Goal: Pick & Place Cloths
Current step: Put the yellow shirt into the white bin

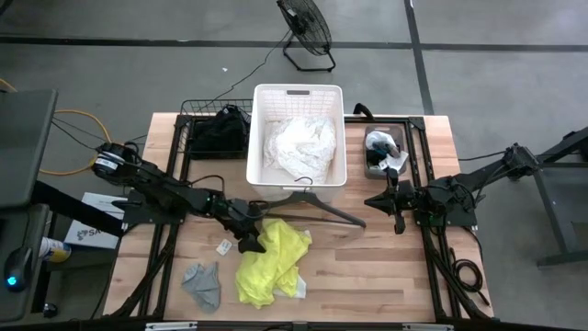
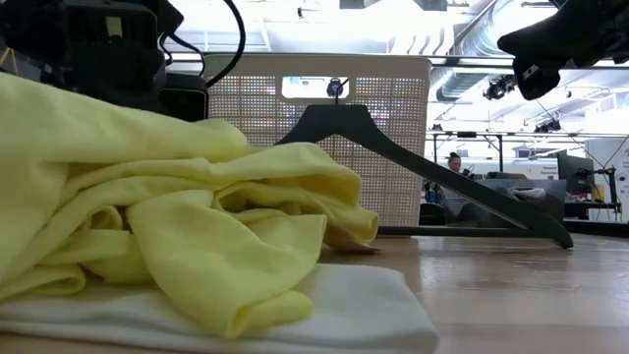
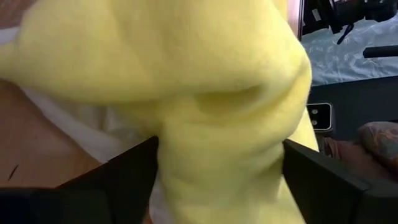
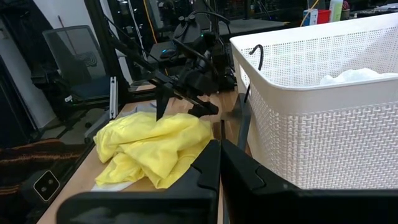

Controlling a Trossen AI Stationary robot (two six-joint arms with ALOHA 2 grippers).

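A neon yellow cloth (image 1: pixel 271 262) lies bunched on the wooden table (image 1: pixel 386 276), partly on a white cloth (image 2: pixel 344 305). My left gripper (image 1: pixel 250 237) is open at the yellow cloth's far left edge, and a bulge of the cloth (image 3: pixel 217 124) fills the gap between its fingers. A small grey cloth (image 1: pixel 204 283) lies flat near the front left. A white lacy cloth (image 1: pixel 299 147) sits in the white basket (image 1: pixel 262 165). A black cloth (image 1: pixel 219 133) fills a wire basket. My right gripper (image 1: pixel 375 199) hangs shut over the table's right side, touching nothing. My left gripper straddles a bunched fold of the yellow cloth (image 3: pixel 186 162) at the cloth's far left edge. It comes slanting down from the table's left side. The fold reaches both fingers' inner sides (image 3: pixel 134 174), and the jaws stand wide. The cloth still rests on the table.
A dark grey hanger (image 1: pixel 317 204) lies in front of the white basket, just beyond the yellow cloth. A small tag (image 1: pixel 223 246) lies beside my left gripper. A tray with small grey and white items (image 1: pixel 384 152) stands at the back right.
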